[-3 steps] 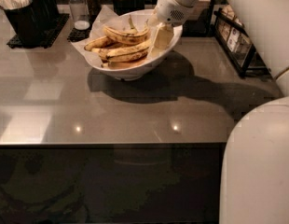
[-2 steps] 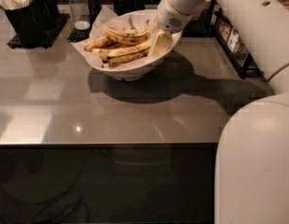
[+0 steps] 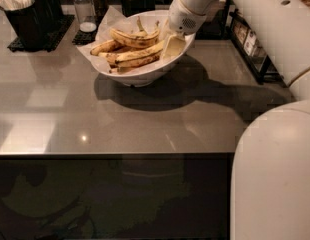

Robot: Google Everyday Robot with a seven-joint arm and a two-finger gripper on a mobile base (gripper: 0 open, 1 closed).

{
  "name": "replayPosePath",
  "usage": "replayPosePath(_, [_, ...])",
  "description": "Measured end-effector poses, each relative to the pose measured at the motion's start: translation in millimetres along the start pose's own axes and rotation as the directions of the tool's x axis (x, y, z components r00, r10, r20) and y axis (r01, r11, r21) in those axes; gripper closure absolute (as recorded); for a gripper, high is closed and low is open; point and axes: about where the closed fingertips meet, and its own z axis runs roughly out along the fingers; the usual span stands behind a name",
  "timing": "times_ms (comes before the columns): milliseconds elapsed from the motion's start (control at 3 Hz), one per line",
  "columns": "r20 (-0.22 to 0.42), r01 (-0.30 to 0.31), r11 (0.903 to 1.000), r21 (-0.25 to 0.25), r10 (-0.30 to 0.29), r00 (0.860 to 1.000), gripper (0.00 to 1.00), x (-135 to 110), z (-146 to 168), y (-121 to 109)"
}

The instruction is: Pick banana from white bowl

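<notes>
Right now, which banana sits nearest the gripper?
The long middle banana, its right end reaching the gripper at the white bowl's right side; the others lie further left or behind.

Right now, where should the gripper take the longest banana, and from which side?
Likely mid-body, from above: the banana lies atop the other bananas in the white bowl, its middle exposed. The gripper is at the bowl's right side.

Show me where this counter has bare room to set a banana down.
Bare: the counter strip between the white bowl and the near edge, and the patch between bowl and the right-hand rack, under the arm. Crowded: the back row, with the utensil holder and jars. The end effector sits inside the bowl's right side.
</notes>
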Motion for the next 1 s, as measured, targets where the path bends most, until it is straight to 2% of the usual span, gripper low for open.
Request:
replayPosePath(667, [-0.005, 0.041, 0.9985, 0.036, -0.041, 0.999, 0.85, -15.1, -18.7, 2.6])
replayPosePath(1000, [-0.008, 0.045, 0.9983, 0.037, -0.044, 0.999, 1.00, -16.8, -20.3, 3.7])
